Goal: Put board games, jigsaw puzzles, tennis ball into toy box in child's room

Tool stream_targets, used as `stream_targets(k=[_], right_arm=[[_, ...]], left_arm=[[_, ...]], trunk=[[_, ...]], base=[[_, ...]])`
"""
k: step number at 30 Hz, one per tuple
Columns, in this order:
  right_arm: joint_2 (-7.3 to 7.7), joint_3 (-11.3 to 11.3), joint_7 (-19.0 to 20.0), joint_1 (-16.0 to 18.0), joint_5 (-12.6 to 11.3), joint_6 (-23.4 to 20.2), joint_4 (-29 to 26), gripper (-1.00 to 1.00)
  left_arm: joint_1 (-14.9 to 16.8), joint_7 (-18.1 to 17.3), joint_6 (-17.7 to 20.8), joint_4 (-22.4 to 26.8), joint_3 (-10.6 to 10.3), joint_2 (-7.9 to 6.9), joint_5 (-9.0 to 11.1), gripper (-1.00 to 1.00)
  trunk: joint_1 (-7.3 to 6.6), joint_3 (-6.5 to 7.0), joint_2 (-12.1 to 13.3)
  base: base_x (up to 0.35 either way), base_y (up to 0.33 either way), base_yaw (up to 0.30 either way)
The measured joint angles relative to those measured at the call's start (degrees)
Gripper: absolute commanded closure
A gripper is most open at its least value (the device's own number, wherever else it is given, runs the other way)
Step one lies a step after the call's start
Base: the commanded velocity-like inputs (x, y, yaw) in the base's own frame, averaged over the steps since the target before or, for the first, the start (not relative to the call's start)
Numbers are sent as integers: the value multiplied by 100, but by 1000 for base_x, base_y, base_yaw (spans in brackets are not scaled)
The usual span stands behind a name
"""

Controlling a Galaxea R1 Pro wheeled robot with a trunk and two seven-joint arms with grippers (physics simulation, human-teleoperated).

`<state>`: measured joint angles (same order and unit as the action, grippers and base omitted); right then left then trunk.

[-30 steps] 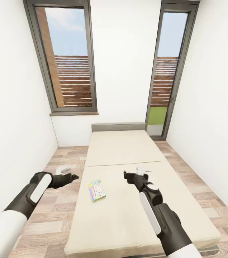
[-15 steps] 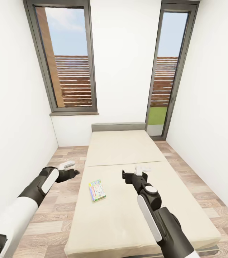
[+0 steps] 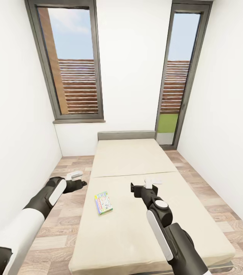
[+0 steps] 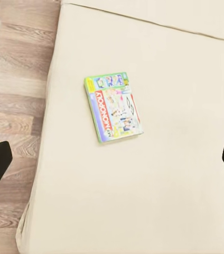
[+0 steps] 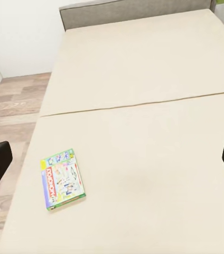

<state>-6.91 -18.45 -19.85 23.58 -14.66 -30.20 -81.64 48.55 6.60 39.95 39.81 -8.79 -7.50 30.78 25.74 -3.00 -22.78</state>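
Board game, green-bordered, lies flat near bed's left edge, bare mattress all round. Left gripper hangs over floor beside bed, right gripper above mattress; both spread, holding nothing.

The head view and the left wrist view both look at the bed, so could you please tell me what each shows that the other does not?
The head view alone takes in the two tall dark-framed windows, the grey headboard, and both black arms, with the left gripper over the floor and the right gripper over the mattress. The left wrist view alone makes the box's "MONOPOLY" lettering readable. Both show the flat green-bordered game box lying on the cream mattress near its edge, beside the wood-plank floor.
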Motion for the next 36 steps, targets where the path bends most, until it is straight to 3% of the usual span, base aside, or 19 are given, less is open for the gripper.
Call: stream_targets(k=[13,20,25,27,30,36], right_arm=[[-15,-16,-13,-7,8,-42,-218,-100],[-34,-322,-32,-390,17,-396,-804,-100],[-186,-632,-340,-499,19,-696,-881,-100],[-300,-748,-657,-518,21,-773,-895,-100],[-309,-874,-1098,-530,21,-841,-903,-100],[-309,-1001,-1477,-537,16,-901,-908,-100]], left_arm=[[0,7,40,225,-3,10,-18,-100],[0,7,81,334,-13,11,-21,-100],[0,13,76,365,-18,20,-19,-100],[0,27,77,376,-27,52,-18,-100],[0,40,76,382,-34,136,-14,-100],[0,76,29,323,-81,361,-112,-100]], trunk=[[0,0,0],[0,0,0],[0,0,0],[0,0,0],[0,-1,0],[0,-26,1]], base=[[0,0,0],[0,0,0],[0,0,0],[0,0,0],[0,0,0],[0,0,0]])
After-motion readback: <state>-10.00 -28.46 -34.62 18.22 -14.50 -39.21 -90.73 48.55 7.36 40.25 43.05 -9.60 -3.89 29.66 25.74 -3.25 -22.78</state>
